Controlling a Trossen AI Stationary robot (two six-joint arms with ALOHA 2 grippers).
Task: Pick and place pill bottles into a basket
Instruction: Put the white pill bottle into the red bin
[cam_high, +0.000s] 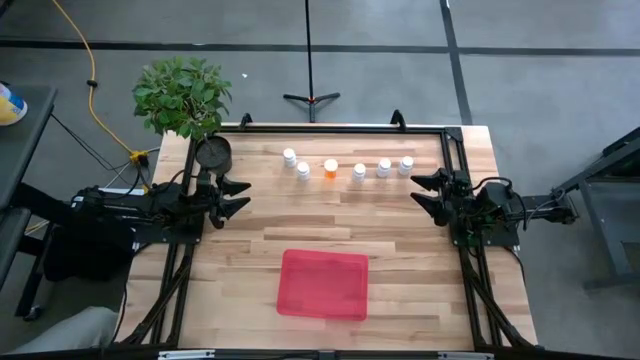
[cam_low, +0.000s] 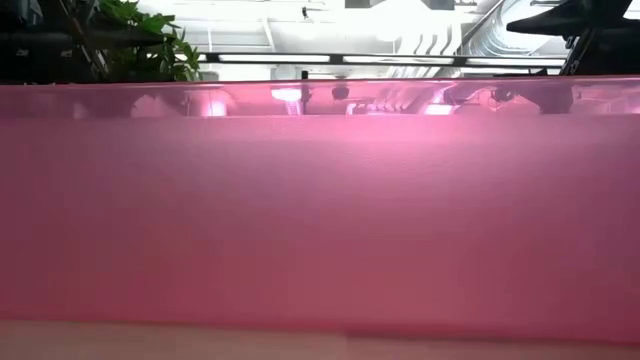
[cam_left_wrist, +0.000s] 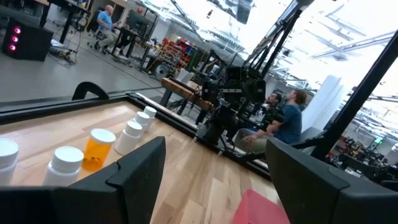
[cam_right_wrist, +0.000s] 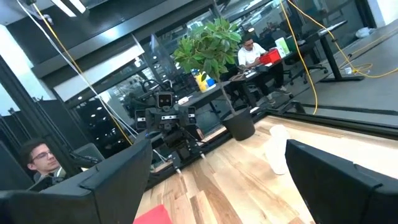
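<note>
Waiting at the table's sides, my left gripper (cam_high: 243, 197) and right gripper (cam_high: 418, 191) both gape empty. The six upright bottles (cam_high: 346, 167) line the far edge between them, outer ones nearest each arm; the basket (cam_high: 323, 284) lies near, centre.

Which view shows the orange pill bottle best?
The left wrist view: the orange pill bottle stands close, cap and body clear. The high view shows it tiny; the low and right wrist views show none of it.
</note>
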